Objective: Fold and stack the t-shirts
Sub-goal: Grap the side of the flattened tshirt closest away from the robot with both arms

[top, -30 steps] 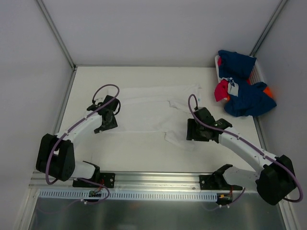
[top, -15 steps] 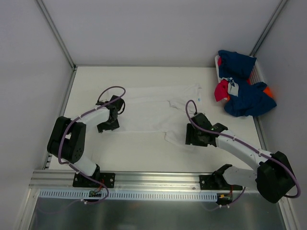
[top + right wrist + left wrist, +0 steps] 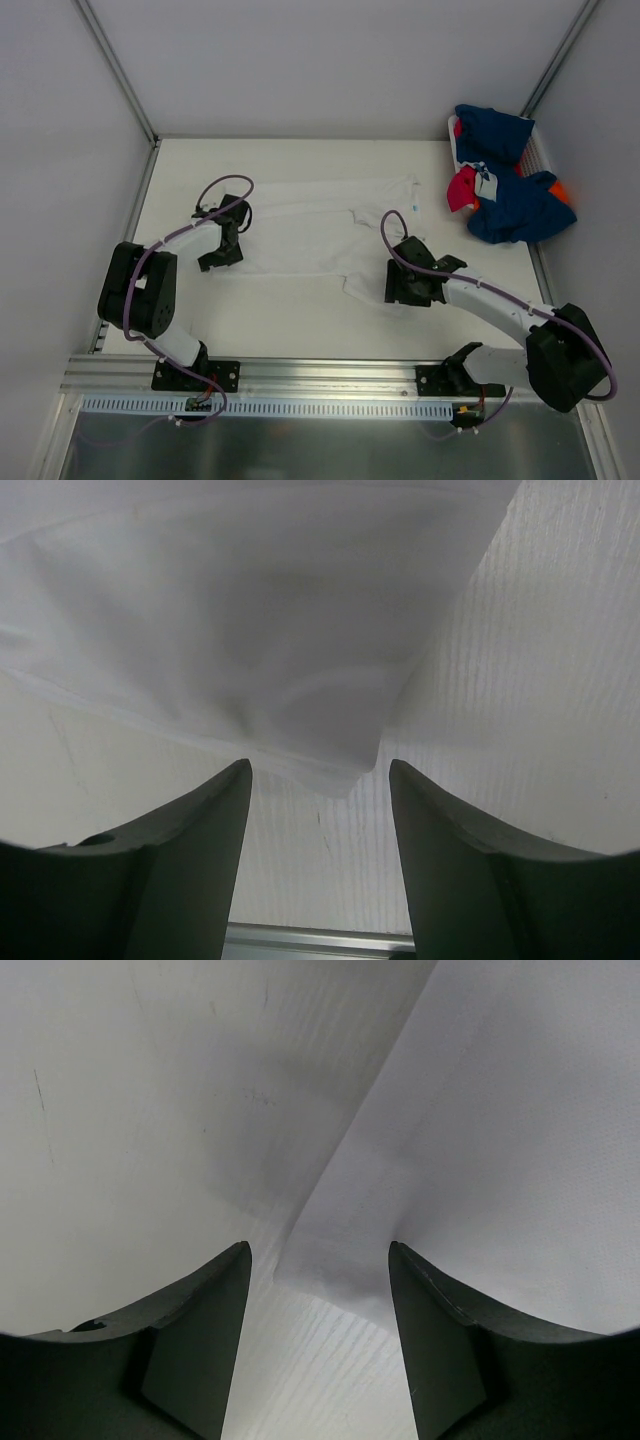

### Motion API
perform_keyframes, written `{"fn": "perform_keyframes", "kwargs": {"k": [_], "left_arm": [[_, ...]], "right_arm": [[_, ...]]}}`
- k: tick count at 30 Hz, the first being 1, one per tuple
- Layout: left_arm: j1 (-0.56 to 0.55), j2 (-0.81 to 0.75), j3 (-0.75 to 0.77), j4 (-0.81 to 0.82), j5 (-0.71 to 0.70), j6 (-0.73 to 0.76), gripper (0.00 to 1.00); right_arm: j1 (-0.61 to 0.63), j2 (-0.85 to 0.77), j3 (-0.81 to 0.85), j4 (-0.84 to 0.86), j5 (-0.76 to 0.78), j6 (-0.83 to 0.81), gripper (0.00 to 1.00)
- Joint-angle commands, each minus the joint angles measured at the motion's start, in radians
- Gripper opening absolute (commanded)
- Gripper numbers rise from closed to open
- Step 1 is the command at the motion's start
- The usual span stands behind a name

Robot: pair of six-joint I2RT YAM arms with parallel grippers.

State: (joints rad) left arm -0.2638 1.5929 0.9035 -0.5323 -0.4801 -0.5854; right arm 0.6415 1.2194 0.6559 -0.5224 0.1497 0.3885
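A white t-shirt (image 3: 320,228) lies spread flat across the middle of the table, with a small blue label near its right end. My left gripper (image 3: 222,258) is open at the shirt's left near corner; in the left wrist view the corner of the cloth (image 3: 340,1260) lies between the fingers (image 3: 200,1350). My right gripper (image 3: 400,288) is open at the shirt's right near sleeve; in the right wrist view the sleeve edge (image 3: 330,750) hangs just ahead of the open fingers (image 3: 450,870). Navy, pinkish-red and orange shirts (image 3: 505,190) are heaped at the back right.
The heap of shirts lies in a white basket (image 3: 541,152) against the right wall. Grey walls enclose the table on three sides. A metal rail (image 3: 320,375) runs along the near edge by the arm bases.
The left arm has folded back, its base link swinging in, while its gripper stayed near the shirt's left corner. The right gripper has moved down to the near sleeve.
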Motion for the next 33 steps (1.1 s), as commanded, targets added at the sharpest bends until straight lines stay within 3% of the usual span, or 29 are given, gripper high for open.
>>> {"fn": "perform_keyframes", "kwargs": {"k": [1, 12, 19, 24, 29, 33], "left_arm": [[0.006, 0.013, 0.005, 0.006, 0.011, 0.022, 0.57], [0.009, 0.062, 0.029, 0.002, 0.064, 0.033, 0.55], [0.015, 0.084, 0.035, 0.002, 0.098, 0.032, 0.44], [0.017, 0.098, 0.051, -0.012, 0.133, 0.038, 0.24], [0.017, 0.07, 0.045, -0.041, 0.155, 0.032, 0.23], [0.017, -0.005, 0.028, -0.066, 0.127, 0.035, 0.3]], "right_arm": [[0.009, 0.022, 0.017, 0.018, 0.025, 0.026, 0.61], [0.024, 0.012, -0.019, 0.015, 0.034, 0.056, 0.61], [0.032, 0.014, -0.062, 0.047, 0.033, 0.081, 0.58], [0.038, 0.043, -0.07, 0.071, 0.022, 0.082, 0.36], [0.041, 0.074, -0.07, 0.097, 0.01, 0.084, 0.39], [0.044, 0.1, -0.062, 0.124, -0.002, 0.081, 0.38]]}}
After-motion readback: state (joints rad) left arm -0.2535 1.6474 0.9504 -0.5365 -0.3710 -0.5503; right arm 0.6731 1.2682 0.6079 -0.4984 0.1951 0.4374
